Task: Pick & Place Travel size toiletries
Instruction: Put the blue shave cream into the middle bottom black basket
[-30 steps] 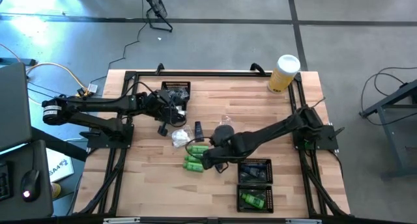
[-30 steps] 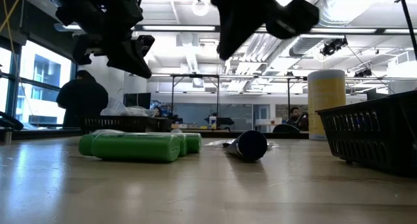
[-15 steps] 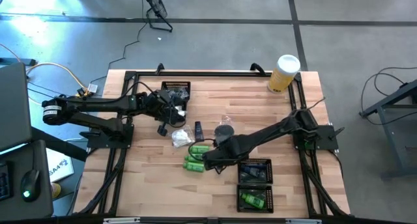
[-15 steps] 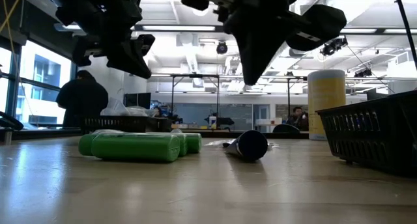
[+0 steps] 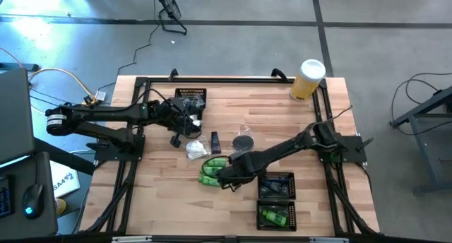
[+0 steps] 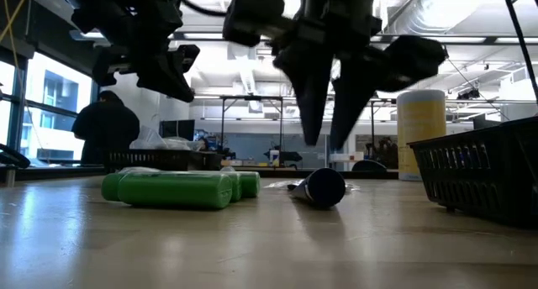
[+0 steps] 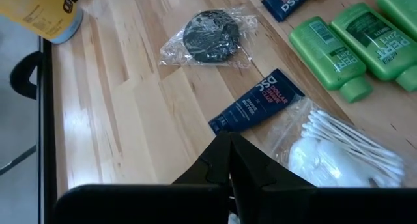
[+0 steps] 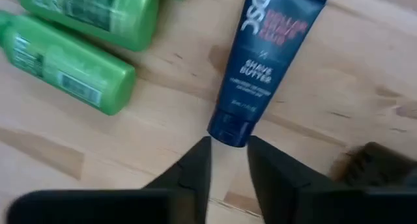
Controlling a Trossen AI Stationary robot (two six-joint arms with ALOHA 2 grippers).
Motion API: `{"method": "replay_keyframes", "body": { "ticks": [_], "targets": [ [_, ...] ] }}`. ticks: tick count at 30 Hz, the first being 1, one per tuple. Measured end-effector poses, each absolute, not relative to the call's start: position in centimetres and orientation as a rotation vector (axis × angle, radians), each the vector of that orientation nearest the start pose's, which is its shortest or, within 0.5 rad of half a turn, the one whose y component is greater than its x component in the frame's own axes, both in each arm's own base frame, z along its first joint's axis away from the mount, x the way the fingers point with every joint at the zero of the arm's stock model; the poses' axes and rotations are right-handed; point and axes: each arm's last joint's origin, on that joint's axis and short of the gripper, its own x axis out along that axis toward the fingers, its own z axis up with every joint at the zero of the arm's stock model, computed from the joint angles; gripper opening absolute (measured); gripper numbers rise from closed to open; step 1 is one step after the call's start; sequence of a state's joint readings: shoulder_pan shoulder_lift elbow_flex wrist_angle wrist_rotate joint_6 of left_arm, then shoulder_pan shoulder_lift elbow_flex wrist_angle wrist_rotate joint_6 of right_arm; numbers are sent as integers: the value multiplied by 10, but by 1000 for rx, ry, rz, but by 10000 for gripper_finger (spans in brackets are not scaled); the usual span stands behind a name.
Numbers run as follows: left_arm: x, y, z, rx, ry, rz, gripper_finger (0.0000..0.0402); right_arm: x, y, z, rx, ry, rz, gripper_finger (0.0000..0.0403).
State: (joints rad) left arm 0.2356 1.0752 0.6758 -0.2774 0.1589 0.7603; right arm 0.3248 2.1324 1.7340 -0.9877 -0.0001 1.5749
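the bench (image 5: 282, 123) carries loose toiletries. the right hand (image 8: 228, 160), fingers parted and empty, hangs just over the cap of a dark blue tube (image 8: 267, 61) beside the green bottles (image 8: 71, 64); likely an approach, with lowering and pinching next. the left hand (image 7: 229, 164), pressed together, waits near the swab packet (image 7: 339, 149).

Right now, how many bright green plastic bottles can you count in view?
4. Three lie together mid-table: first bottle, second bottle, third bottle. The fourth bottle lies in the near-right black mesh tray. Others may be hidden.
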Motion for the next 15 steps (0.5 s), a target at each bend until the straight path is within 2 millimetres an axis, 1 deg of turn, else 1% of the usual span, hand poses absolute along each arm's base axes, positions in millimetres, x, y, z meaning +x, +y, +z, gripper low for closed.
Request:
{"method": "replay_keyframes", "body": {
  "ticks": [3,7,12,15],
  "targets": [
    [213,46,235,600,659,-183,0,409,138,186,1099,1222,-833,130],
    [213,47,234,602,671,-175,0,410,137,184,1115,1186,-868,170],
    [213,47,234,603,673,-172,0,409,136,184,1116,1157,-911,203],
    [213,47,234,603,673,-172,0,410,134,184,1122,1160,-911,213]
  ]
}}
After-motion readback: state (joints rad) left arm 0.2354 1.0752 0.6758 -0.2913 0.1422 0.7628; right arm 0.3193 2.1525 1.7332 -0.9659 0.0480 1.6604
